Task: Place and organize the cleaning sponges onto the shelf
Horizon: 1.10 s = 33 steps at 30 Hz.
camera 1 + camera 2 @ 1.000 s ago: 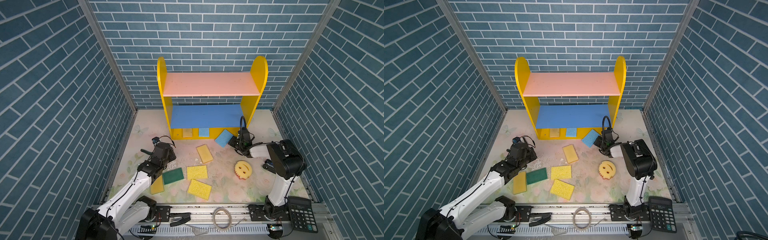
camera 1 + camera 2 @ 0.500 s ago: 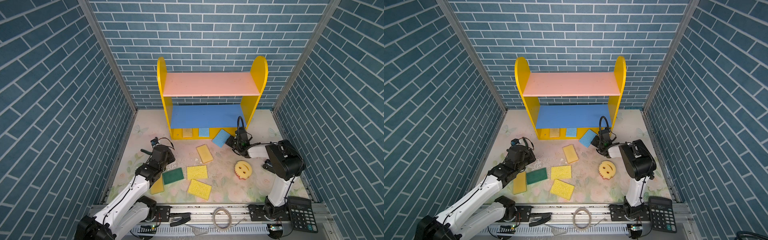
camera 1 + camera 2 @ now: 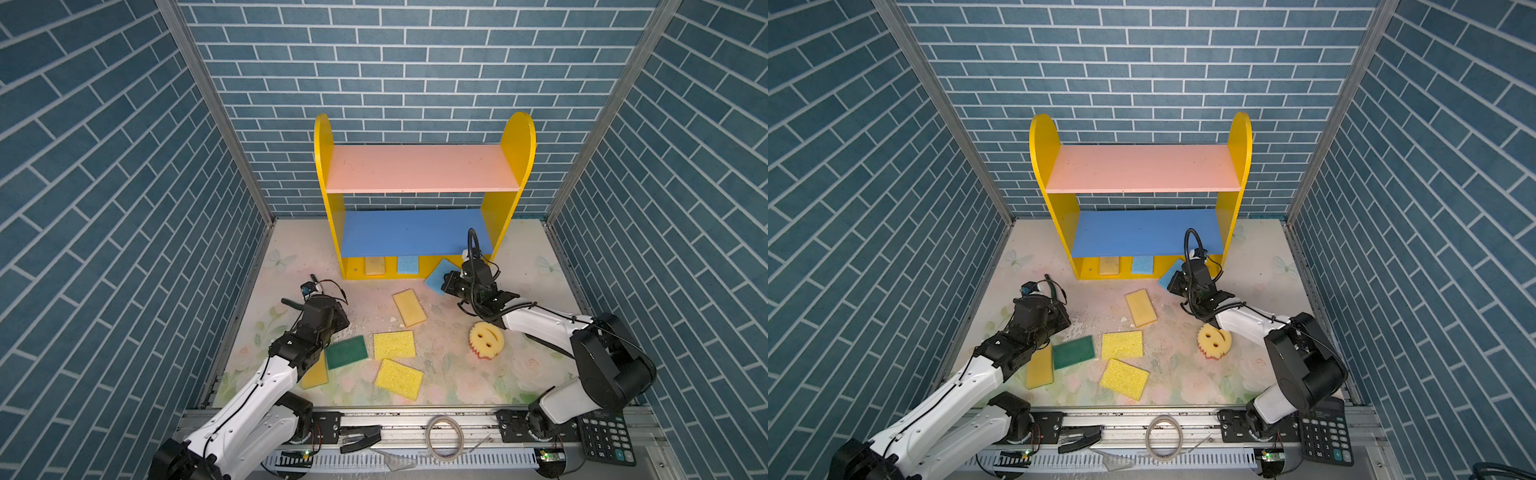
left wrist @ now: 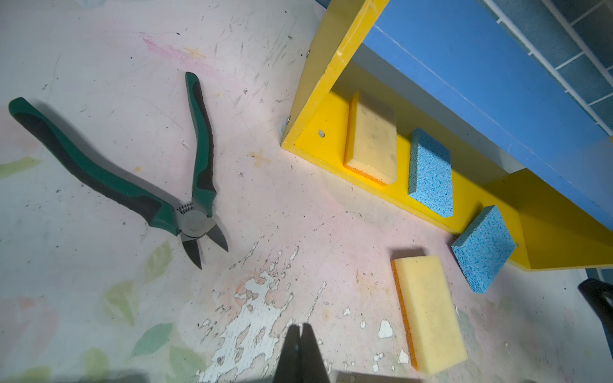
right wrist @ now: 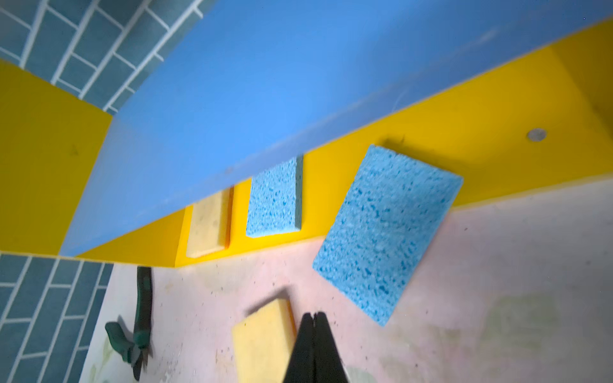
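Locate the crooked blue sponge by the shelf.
In both top views the crooked blue sponge straddles the front edge of the shelf's yellow base near its right end, beside the straight blue sponge, just ahead of the right gripper.

Left arm (image 3: 266,382): stretched forward from its base, wrist tipped downward.
Left gripper (image 4: 302,328): jaws pressed together, holding nothing.
Right arm (image 3: 540,322): elbow raised near its base, forearm reaching forward and leftward, low.
Right gripper (image 5: 315,316): jaws pressed together, holding nothing.

Bright, even light; in both top views brick walls (image 3: 104,166) bow at 3 and 9 o'clock. Right wrist view blurs, pliers (image 5: 144,305) smeared.
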Each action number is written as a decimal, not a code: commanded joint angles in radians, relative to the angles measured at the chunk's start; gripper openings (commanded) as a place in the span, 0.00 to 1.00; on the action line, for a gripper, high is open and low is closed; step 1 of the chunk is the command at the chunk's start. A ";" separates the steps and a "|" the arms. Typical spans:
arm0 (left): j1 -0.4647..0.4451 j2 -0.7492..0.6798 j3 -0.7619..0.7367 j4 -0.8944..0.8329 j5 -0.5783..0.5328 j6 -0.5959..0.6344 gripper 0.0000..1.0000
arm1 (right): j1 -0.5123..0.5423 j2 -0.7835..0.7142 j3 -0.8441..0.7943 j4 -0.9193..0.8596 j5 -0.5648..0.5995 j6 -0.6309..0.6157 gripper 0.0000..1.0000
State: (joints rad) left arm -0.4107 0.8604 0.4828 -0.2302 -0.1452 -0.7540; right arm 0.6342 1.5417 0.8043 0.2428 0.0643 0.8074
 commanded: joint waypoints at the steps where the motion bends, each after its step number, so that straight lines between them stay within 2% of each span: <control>1: 0.001 0.008 -0.004 0.012 0.007 0.025 0.04 | 0.032 0.050 -0.029 -0.033 0.003 0.036 0.00; 6: 0.003 0.027 -0.003 0.023 0.018 0.018 0.04 | 0.038 0.163 0.006 0.044 -0.064 0.085 0.00; 14: 0.003 0.031 -0.011 0.023 0.009 0.001 0.04 | 0.015 0.275 0.018 0.127 -0.065 0.099 0.00; 26: 0.002 0.091 -0.006 0.039 0.016 -0.019 0.04 | -0.123 0.268 -0.010 0.178 -0.094 0.052 0.00; 33: 0.002 0.086 -0.005 0.036 0.021 -0.039 0.05 | -0.149 0.239 -0.014 0.167 -0.102 0.026 0.00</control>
State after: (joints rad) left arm -0.4107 0.9524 0.4820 -0.2031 -0.1291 -0.7788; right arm 0.4839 1.8137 0.8028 0.3992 -0.0238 0.8566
